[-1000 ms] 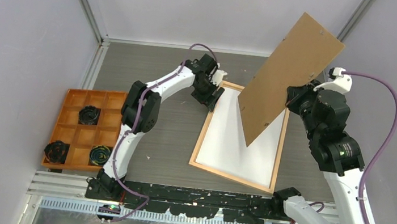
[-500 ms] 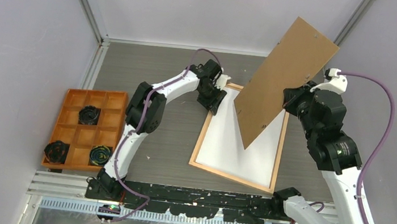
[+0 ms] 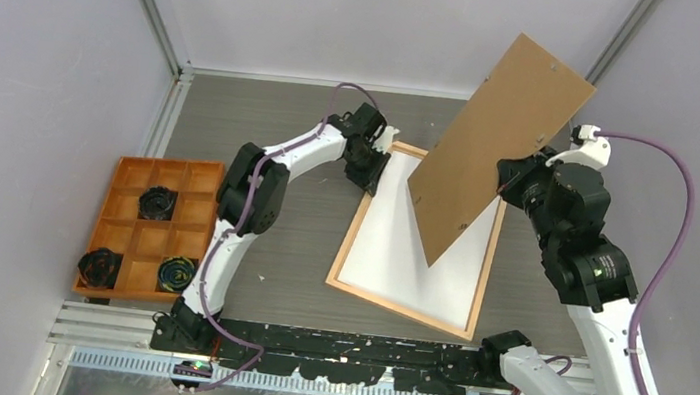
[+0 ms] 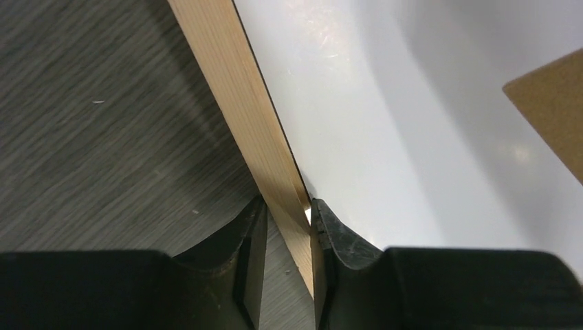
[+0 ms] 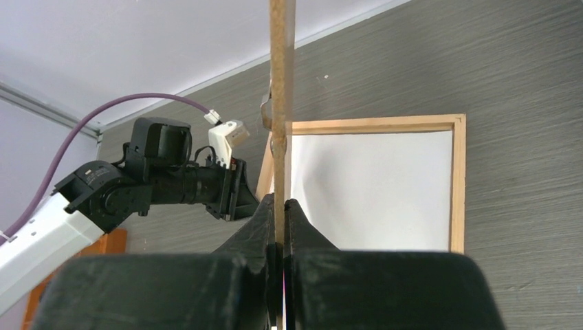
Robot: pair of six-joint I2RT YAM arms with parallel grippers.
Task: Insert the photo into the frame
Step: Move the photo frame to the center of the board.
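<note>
The frame (image 3: 354, 228), thin light-orange wood, lies flat on the grey table. The photo (image 3: 409, 255) lies inside it with its plain white back up. My left gripper (image 3: 372, 172) is shut on the frame's left strip near the far left corner; in the left wrist view the strip (image 4: 240, 103) runs between the fingers (image 4: 285, 227), beside the white sheet (image 4: 385, 137). My right gripper (image 3: 507, 182) is shut on the brown backing board (image 3: 493, 145) and holds it tilted in the air above the frame. In the right wrist view the board (image 5: 278, 82) shows edge-on between the fingers (image 5: 280, 206).
An orange compartment tray (image 3: 100, 217) stands at the left with dark round parts (image 3: 157, 202) in three cells. Grey walls close in the table on the left, back and right. The board's lower corner (image 4: 557, 103) hangs over the photo.
The frame with the photo has slid a little to the left with my left gripper on it. The held board has shifted slightly left.
</note>
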